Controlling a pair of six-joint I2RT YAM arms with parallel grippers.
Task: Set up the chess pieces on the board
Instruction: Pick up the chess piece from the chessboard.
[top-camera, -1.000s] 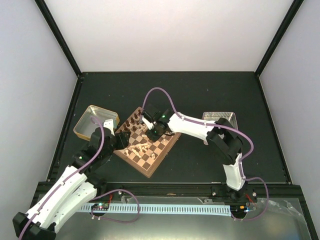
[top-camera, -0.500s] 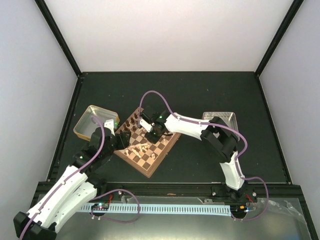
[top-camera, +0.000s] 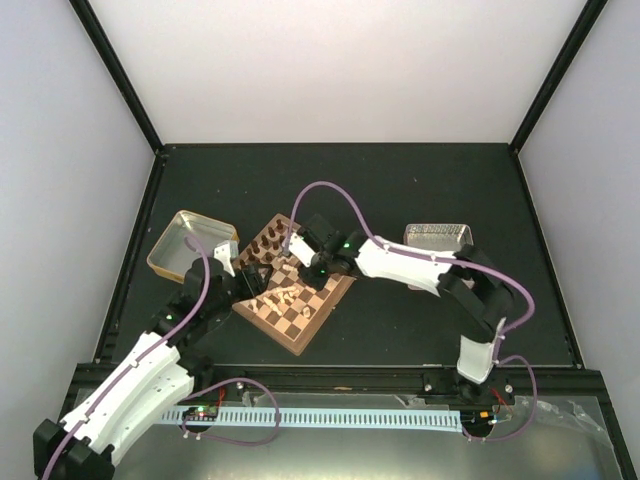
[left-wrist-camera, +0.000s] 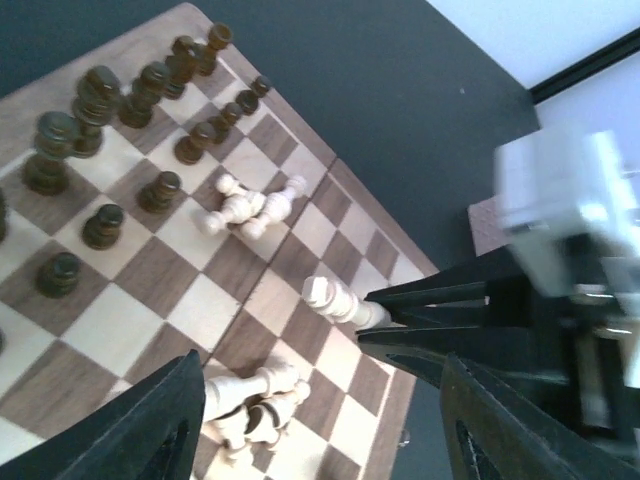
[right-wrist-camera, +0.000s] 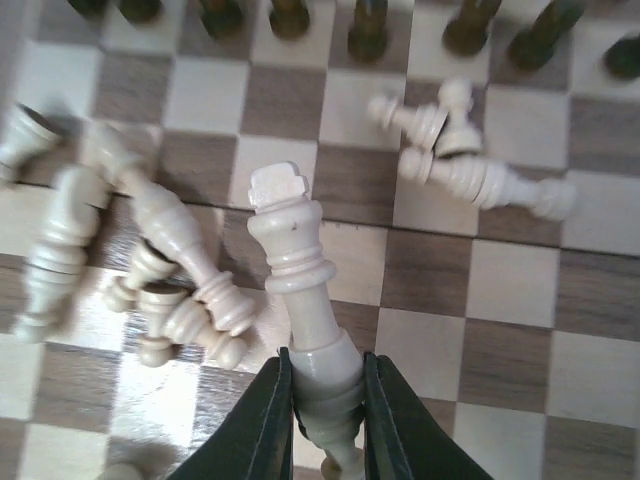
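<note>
Right gripper (right-wrist-camera: 322, 400), jaws clamped on the lower stem of a tall pale cream wooden chessman (right-wrist-camera: 298, 270) with a notched crown, carries that piece over the middle of the square wooden chessboard (top-camera: 300, 325). Whether its foot touches a square cannot be told. The board lies on the dark bench (top-camera: 400, 190), left of its middle and nearer the near edge than the far edge.

Left gripper (left-wrist-camera: 322, 365), jaws wide apart and holding nothing, hovers over the board's side that faces the left edge.

Dark brown chessmen (left-wrist-camera: 100, 100) stand in rows along the board's far side. Several pale cream chessmen (right-wrist-camera: 170, 290) lie toppled in loose heaps on the middle squares.

Step in hand, as judged: placing one pale piece on its home square. The pale side appears largely unset. The next move calls for carrying the piece to the pale back row, setting it upright and releasing it without knocking its neighbours.

A gold-tan metal tray (top-camera: 180, 240) sits toward the left edge and a silvery rectangular tray (top-camera: 438, 237) toward the right. No contents can be made out in either.
</note>
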